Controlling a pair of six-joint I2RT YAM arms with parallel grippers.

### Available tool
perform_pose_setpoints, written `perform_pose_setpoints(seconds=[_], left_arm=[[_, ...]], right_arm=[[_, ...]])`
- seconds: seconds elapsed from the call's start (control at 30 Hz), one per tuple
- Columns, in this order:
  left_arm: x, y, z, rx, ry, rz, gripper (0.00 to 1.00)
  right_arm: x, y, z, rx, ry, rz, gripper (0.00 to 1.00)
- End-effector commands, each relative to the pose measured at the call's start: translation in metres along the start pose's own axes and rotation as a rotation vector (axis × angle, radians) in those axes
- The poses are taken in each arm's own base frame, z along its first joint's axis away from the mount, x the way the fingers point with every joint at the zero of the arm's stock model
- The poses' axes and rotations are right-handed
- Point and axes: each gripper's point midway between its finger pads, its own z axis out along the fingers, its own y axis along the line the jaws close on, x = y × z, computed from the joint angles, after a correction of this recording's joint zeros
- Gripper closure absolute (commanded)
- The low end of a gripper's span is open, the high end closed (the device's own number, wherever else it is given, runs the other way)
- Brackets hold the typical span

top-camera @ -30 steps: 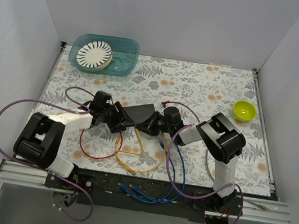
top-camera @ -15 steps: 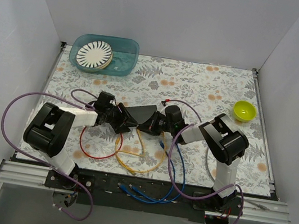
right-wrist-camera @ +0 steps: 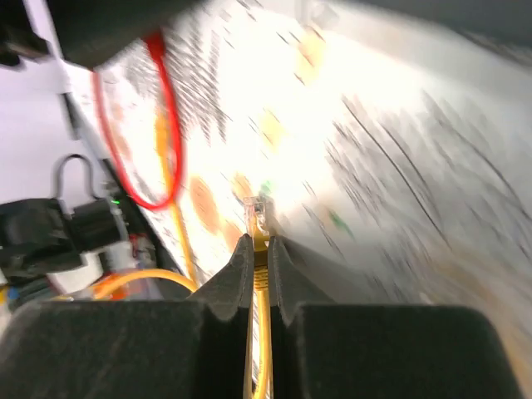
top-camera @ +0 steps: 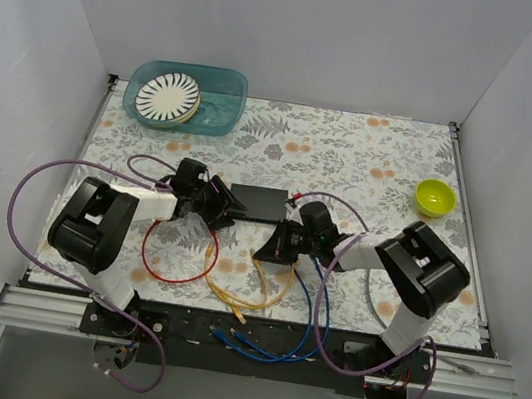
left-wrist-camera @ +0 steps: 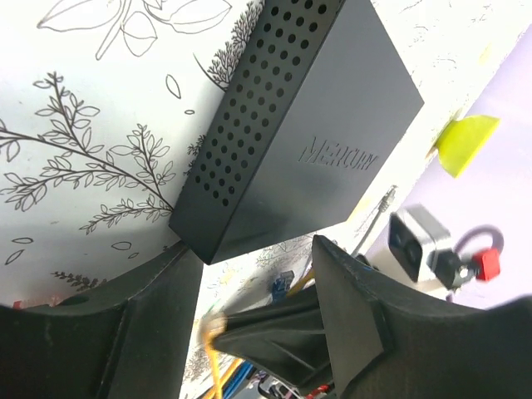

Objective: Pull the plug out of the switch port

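Observation:
The switch [top-camera: 259, 201] is a flat black box lying on the floral mat; in the left wrist view [left-wrist-camera: 299, 141] it shows a perforated side and a raised logo. My left gripper [top-camera: 218, 208] is at its left end, open, with the switch's corner just past the fingertips [left-wrist-camera: 253, 249]. My right gripper [top-camera: 275, 247] is a little in front of the switch, apart from it, and shut on the yellow cable's plug [right-wrist-camera: 263, 218]. The clear plug tip sticks out past the closed fingers [right-wrist-camera: 241, 274]. The yellow cable [top-camera: 241, 295] loops toward the near edge.
A teal bin [top-camera: 224, 92] holding a striped plate [top-camera: 168, 96] stands at the back left. A yellow-green bowl [top-camera: 434, 197] sits at the right. A red cable loop [top-camera: 166, 267] and blue cables [top-camera: 314, 309] lie on the mat in front.
The right gripper has drawn back toward the near edge with the yellow plug, now clear of the switch. The switch, tilted up before, now lies flat. The left gripper has stayed open.

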Motion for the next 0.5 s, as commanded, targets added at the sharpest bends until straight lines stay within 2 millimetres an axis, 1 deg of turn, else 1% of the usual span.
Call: perform_pose_setpoints(seconds=[0.0, 0.03, 0.07, 0.1, 0.13, 0.17, 0.2, 0.23, 0.27, 0.3, 0.33, 0.4, 0.47], left_arm=[[-0.02, -0.014, -0.007, 0.016, -0.098, 0.026, 0.45], [-0.021, -0.017, -0.009, 0.018, -0.105, 0.032, 0.44], [-0.024, -0.023, -0.013, 0.031, -0.117, 0.042, 0.44], [-0.026, -0.027, -0.016, 0.039, -0.125, 0.048, 0.43], [-0.027, -0.028, -0.018, 0.04, -0.132, 0.052, 0.43], [-0.028, -0.032, -0.022, 0.049, -0.14, 0.056, 0.43], [-0.029, -0.035, -0.024, 0.057, -0.146, 0.058, 0.42], [-0.031, -0.037, -0.026, 0.059, -0.153, 0.057, 0.42], [-0.032, -0.039, -0.029, 0.066, -0.157, 0.056, 0.42], [-0.032, -0.044, -0.033, 0.079, -0.167, 0.06, 0.42], [-0.034, -0.048, -0.037, 0.092, -0.177, 0.061, 0.41], [-0.036, -0.056, -0.045, 0.109, -0.197, 0.066, 0.4], [-0.036, -0.056, -0.05, 0.089, -0.197, 0.063, 0.36]], right_arm=[[-0.011, -0.024, -0.041, 0.216, -0.106, -0.074, 0.99], [-0.019, -0.026, -0.05, 0.279, -0.132, -0.1, 0.99], [-0.047, -0.016, -0.063, 0.34, -0.218, -0.193, 0.99], [-0.039, -0.033, -0.076, 0.454, -0.171, -0.182, 0.99], [-0.043, -0.037, -0.084, 0.502, -0.176, -0.204, 0.99], [-0.049, -0.048, -0.094, 0.574, -0.195, -0.218, 0.99], [-0.044, -0.065, -0.107, 0.65, -0.171, -0.195, 0.99], [-0.046, -0.07, -0.116, 0.677, -0.192, -0.189, 0.99], [-0.043, -0.077, -0.124, 0.694, -0.195, -0.174, 0.99], [-0.036, -0.091, -0.133, 0.719, -0.203, -0.143, 0.99], [-0.038, -0.084, -0.142, 0.7, -0.247, -0.155, 0.99], [-0.039, -0.087, -0.153, 0.72, -0.29, -0.166, 0.99], [-0.035, -0.084, -0.161, 0.726, -0.283, -0.177, 0.99]])
